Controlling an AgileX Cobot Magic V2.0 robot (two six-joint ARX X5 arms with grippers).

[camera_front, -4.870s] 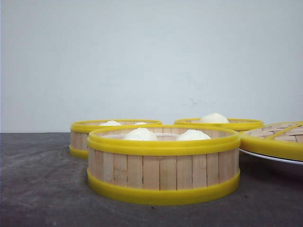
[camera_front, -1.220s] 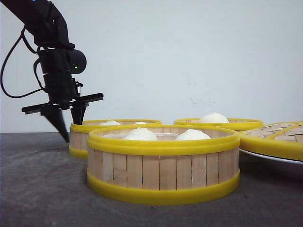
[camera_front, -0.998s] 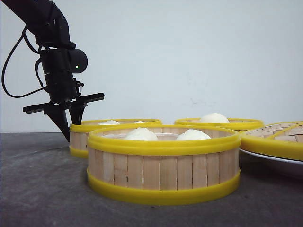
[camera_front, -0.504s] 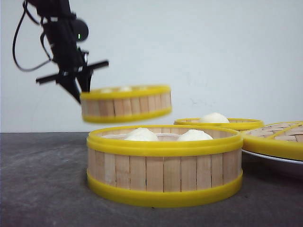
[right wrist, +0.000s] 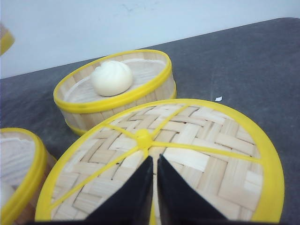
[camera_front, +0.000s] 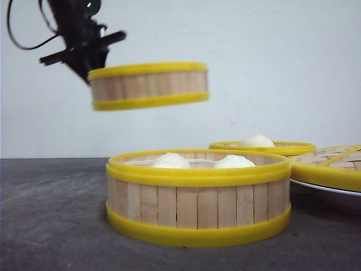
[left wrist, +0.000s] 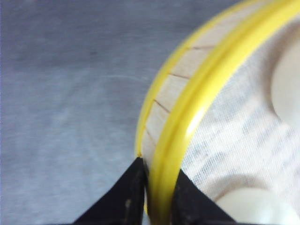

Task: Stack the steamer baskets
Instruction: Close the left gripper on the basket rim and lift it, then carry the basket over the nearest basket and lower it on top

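Aloft, left gripper [left wrist: 157, 185] clamping basket rim [left wrist: 187, 122]

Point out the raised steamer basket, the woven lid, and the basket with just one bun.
Raised steamer basket [camera_front: 149, 84], front view, slatted wall.
Woven lid [right wrist: 187, 140], right wrist view, woven top.
One-bun basket [right wrist: 154, 91], right wrist view, yellow rim.

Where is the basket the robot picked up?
In the front view, the lifted basket hangs in the air at upper left, pinched by the left gripper, above the nearest basket.
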